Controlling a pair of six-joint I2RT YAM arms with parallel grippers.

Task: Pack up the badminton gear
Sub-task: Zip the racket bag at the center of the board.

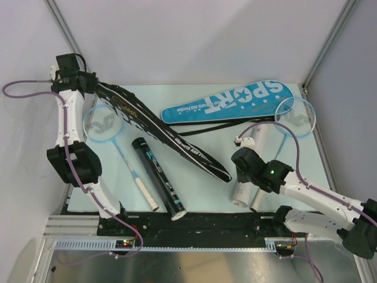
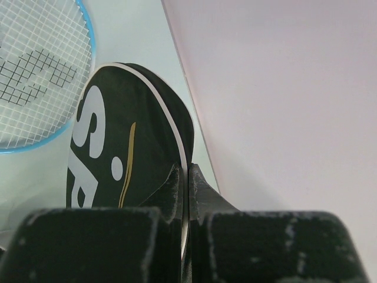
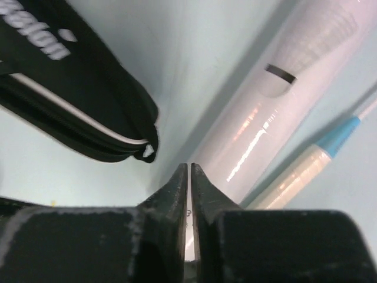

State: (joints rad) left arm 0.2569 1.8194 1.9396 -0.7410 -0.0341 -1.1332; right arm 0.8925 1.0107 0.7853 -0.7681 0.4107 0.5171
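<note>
Left end effector [image 2: 187,174] pinches the piped rim of the black cover [image 1: 177,141] at the bench's [image 1: 206,191] far-left corner (floppy, light fabric, I'd guess, so the rim grips best). Right end effector [image 3: 189,177] is closed and empty, beside the white tube [image 3: 277,100].

Robotics lab test cell: plain white panel walls [image 1: 194,35], aluminium frame posts [image 1: 62,26], black mounting rail [image 1: 200,221] edging a pale table [image 1: 206,190].
</note>
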